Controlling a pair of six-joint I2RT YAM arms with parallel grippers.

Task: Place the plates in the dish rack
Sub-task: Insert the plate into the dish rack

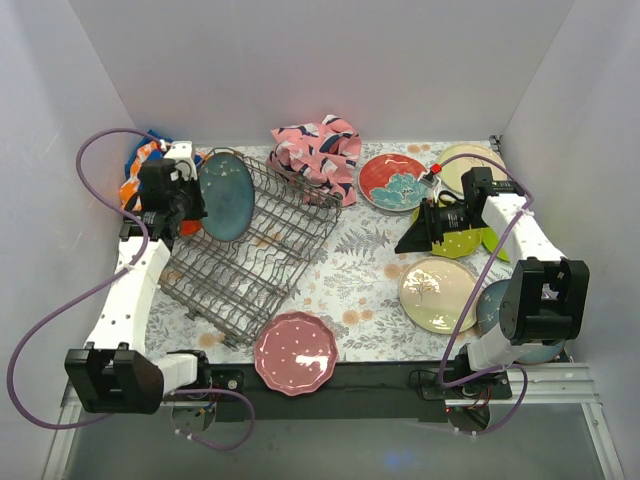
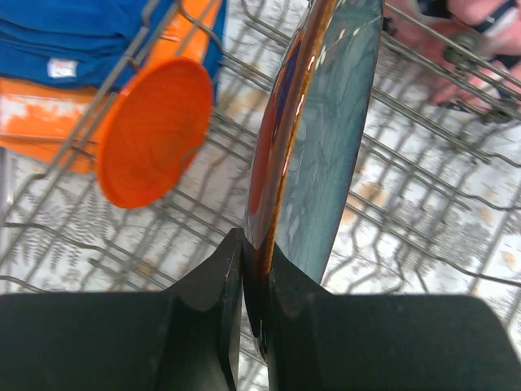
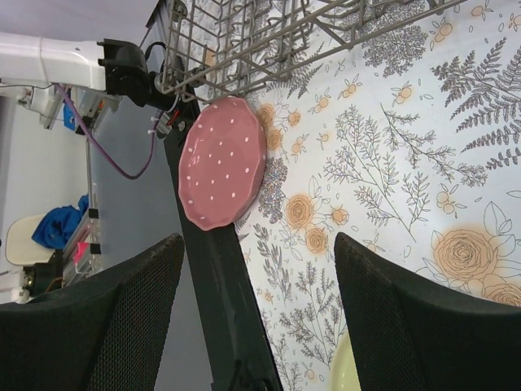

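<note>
The grey wire dish rack [image 1: 255, 255] lies on the floral mat left of centre. My left gripper [image 1: 188, 205] is shut on the rim of a teal plate [image 1: 225, 195], held upright on edge over the rack's far-left end; the left wrist view shows the plate [image 2: 326, 138] between the fingers above the rack wires [image 2: 423, 122]. My right gripper [image 1: 420, 232] is open and empty, high over the mat near a green plate [image 1: 462, 240]. A pink dotted plate [image 1: 295, 352] lies at the front edge and also shows in the right wrist view [image 3: 221, 163].
A red plate with blue flower [image 1: 392, 182], a pale yellow plate [image 1: 458, 165], a cream plate [image 1: 438, 294] and a blue-grey plate [image 1: 495, 305] under the right arm lie on the mat. A pink patterned cloth [image 1: 318, 150] lies behind the rack. Orange and blue things [image 1: 140, 170] sit far left.
</note>
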